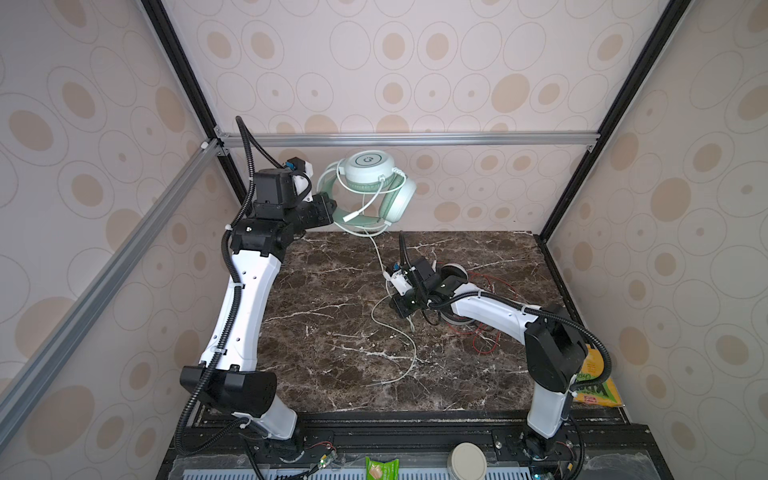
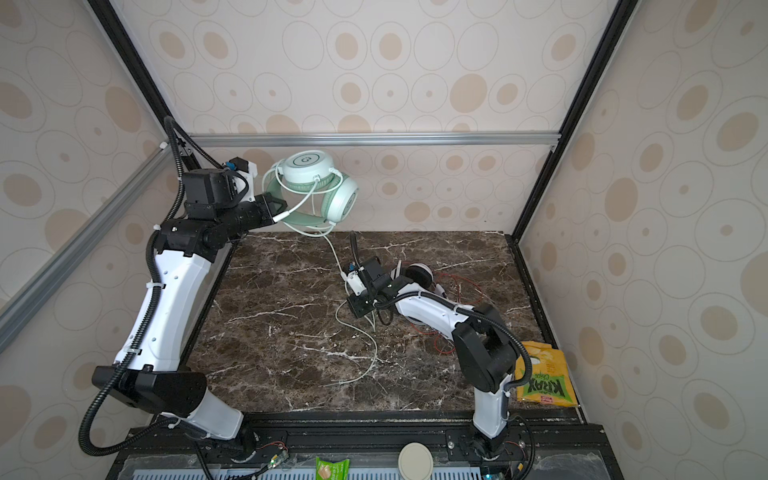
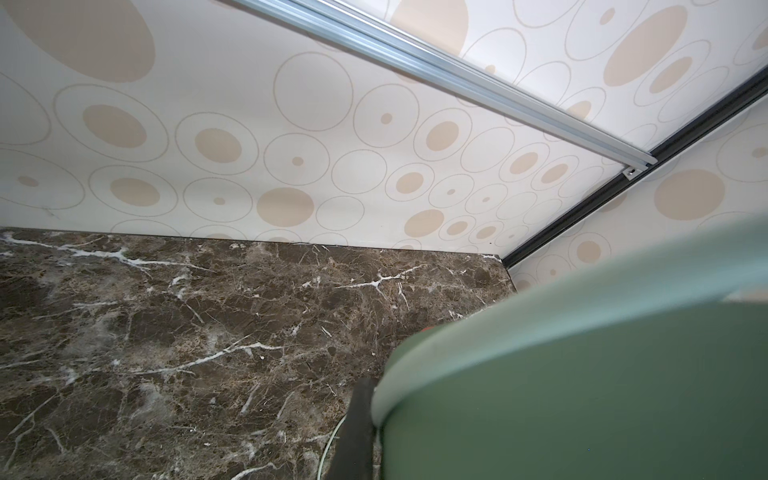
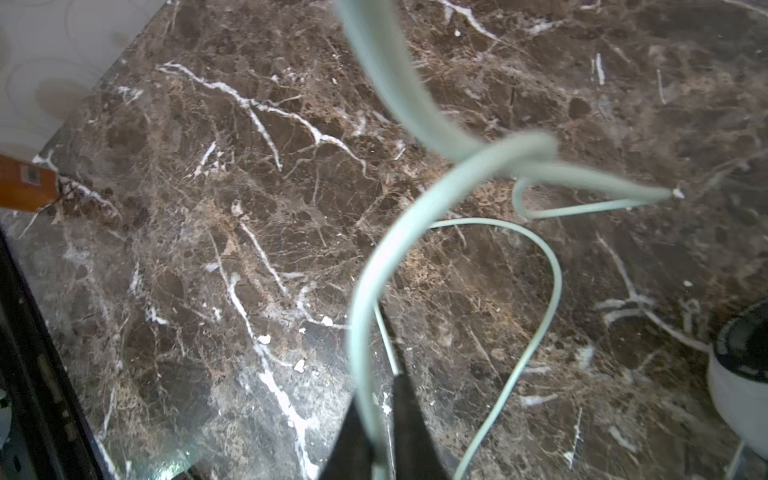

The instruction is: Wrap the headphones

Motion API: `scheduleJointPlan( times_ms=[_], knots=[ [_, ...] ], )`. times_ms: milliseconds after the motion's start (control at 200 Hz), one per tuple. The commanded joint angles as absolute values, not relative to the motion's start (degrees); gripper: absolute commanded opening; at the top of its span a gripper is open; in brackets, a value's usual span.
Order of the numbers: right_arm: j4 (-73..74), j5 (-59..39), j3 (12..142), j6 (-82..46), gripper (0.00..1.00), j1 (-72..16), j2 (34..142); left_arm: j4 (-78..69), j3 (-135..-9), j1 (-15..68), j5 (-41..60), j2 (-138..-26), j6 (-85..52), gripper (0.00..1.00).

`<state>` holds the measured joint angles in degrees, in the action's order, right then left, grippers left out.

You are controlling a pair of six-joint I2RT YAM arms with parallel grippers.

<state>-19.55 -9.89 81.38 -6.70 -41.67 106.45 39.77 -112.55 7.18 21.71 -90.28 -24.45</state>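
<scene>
The mint-green headphones (image 1: 368,166) (image 2: 307,166) hang in the air near the back wall. My left gripper (image 1: 332,208) (image 2: 282,208) is shut on their headband (image 3: 582,374), which fills the left wrist view beside one black finger (image 3: 353,428). Their pale green cable (image 1: 414,353) (image 2: 376,353) drops to the marble table and loops across it. Low over the table, my right gripper (image 1: 405,311) (image 4: 376,411) is shut on this cable (image 4: 365,311). The white headphones (image 1: 455,272) (image 2: 419,272) lie behind the right arm, partly hidden, with their thin red cable (image 1: 484,336) loose beside them.
A yellow-green snack bag (image 1: 594,382) (image 2: 540,378) lies at the table's right edge behind the right arm. A green packet (image 1: 380,467) and a round beige lid (image 1: 467,461) sit on the front rail. Patterned walls and metal frame bars close three sides.
</scene>
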Motion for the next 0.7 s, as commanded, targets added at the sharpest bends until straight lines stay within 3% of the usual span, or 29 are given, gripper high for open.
scheduleJointPlan(
  times_ms=[0,155,275,380,695],
  knots=[
    [-20.7,-6.2,79.1,-3.5,0.0,-39.8,101.5,38.8,-115.9,7.2,21.5,-88.6,-24.0,0.0],
    [-16.7,-15.3,74.2,-5.5,0.0,-29.2,94.0,39.1,-114.1,6.9,20.9,-87.2,-23.3,0.0],
    [-15.3,-28.7,78.3,-9.8,0.04,-19.1,97.2,39.8,-112.5,6.3,20.6,-85.3,-22.9,0.0],
    [-22.2,-37.1,91.7,-10.3,0.07,-14.1,108.1,40.2,-110.7,5.5,20.3,-82.4,-22.8,0.0],
    [-39.1,-43.8,142.5,-16.3,0.07,-12.0,141.2,41.9,-109.1,2.4,20.3,-74.2,-24.3,0.0]
  ],
)
